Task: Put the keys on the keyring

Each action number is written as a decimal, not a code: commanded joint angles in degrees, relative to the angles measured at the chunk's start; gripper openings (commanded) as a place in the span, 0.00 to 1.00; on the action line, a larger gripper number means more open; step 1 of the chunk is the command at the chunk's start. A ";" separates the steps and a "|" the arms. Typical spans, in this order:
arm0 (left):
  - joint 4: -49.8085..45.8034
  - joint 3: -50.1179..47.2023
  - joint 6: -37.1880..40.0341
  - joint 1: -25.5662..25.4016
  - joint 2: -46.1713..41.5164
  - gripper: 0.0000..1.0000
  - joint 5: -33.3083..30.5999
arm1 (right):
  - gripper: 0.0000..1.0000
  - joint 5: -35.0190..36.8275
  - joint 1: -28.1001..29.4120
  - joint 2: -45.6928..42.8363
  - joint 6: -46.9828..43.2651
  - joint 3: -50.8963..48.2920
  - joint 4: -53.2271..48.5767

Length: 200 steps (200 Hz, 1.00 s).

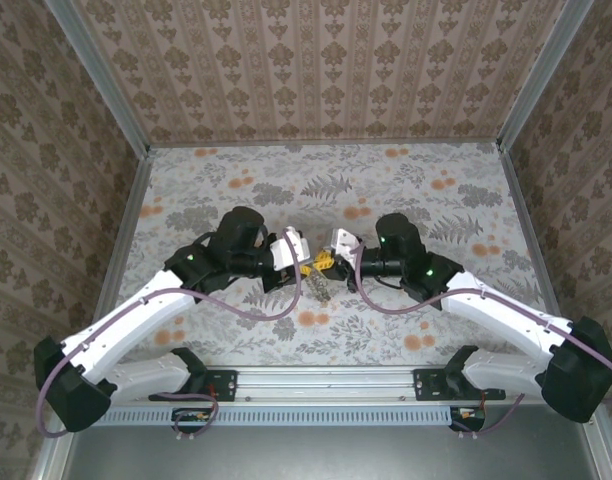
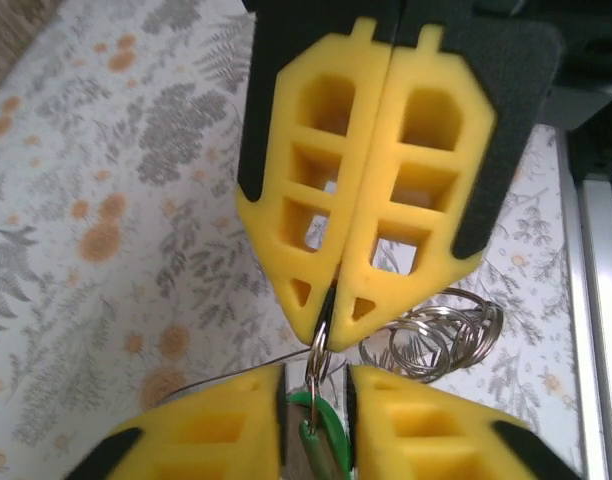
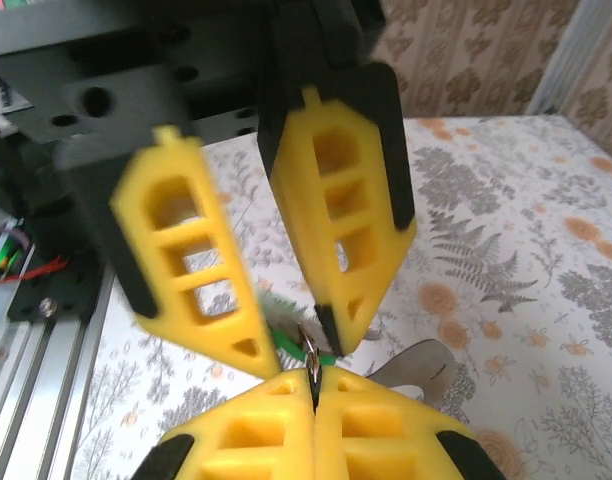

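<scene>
My R tool (image 3: 313,395) is clenched tight, pads flat together, w/ a small metal ring (image 3: 310,352) nipped at the very tips. L wrist view agrees: R tool (image 2: 326,322) points twd the camera, pads shut, small metal ring (image 2: 317,352) poking out below the tips.

My L tool (image 2: 317,395) is released: its fingers (image 2: 216,430) stand apart w/ a clear gap. The green key (image 2: 326,432) sits in that gap, right under the small metal ring & touching it as far as I can see. Whether either L pad touches the key, can't tell. R wrist view shows L tool (image 3: 298,345) w/ both fingers spread, one blurred, & a bit of the green key (image 3: 286,345) between them.

The keyring (image 2: 438,340) is a bunch of thin grey wire loops just beside the R tool's tips, on the side twd the rail (image 2: 596,300). Lying on the tabletop (image 2: 106,250) or hanging, can't tell. Linked to the small metal ring or not, can't tell either.

Top view: both tools meet tip to tip over the mid tabletop (image 1: 406,200), L tool (image 1: 304,263) & R tool (image 1: 327,262). The keyring (image 1: 317,287) is a dark tangle just on the near side of them.
</scene>
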 commanded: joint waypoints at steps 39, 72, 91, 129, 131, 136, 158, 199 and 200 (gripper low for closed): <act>7.58 -4.32 0.25 1.36 -4.08 0.33 2.08 | 0.00 -1.33 -0.93 -1.73 12.14 -3.07 20.16; 8.96 -4.05 0.82 1.53 -3.79 0.33 -0.24 | 0.00 -2.75 -1.00 -1.90 11.92 -3.48 20.67; 8.97 -3.75 1.35 1.67 -4.39 0.32 -2.96 | 0.00 -3.02 -1.04 -2.27 11.63 -3.77 20.63; 8.31 -4.16 2.16 2.27 -5.90 0.00 -2.93 | 0.00 -3.13 -0.94 -2.73 12.50 -4.04 21.57; 8.24 -4.17 2.31 2.31 -5.90 0.00 -2.79 | 0.00 -3.09 -0.99 -2.74 12.67 -4.10 21.79; 8.15 -4.24 2.53 2.23 -5.90 0.00 -2.59 | 0.00 -3.08 -0.93 -2.74 13.08 -4.21 22.52; 9.17 -5.04 2.85 2.17 -5.55 0.00 -1.32 | 0.00 -2.52 -1.00 -2.50 16.12 -5.35 27.19; 9.71 -5.73 3.50 1.50 -5.03 0.00 0.71 | 0.00 -0.86 -0.98 -2.30 20.12 -7.94 35.45; 9.76 -5.79 3.51 1.45 -5.07 0.00 0.75 | 0.00 -0.83 -1.00 -2.30 20.13 -7.93 35.44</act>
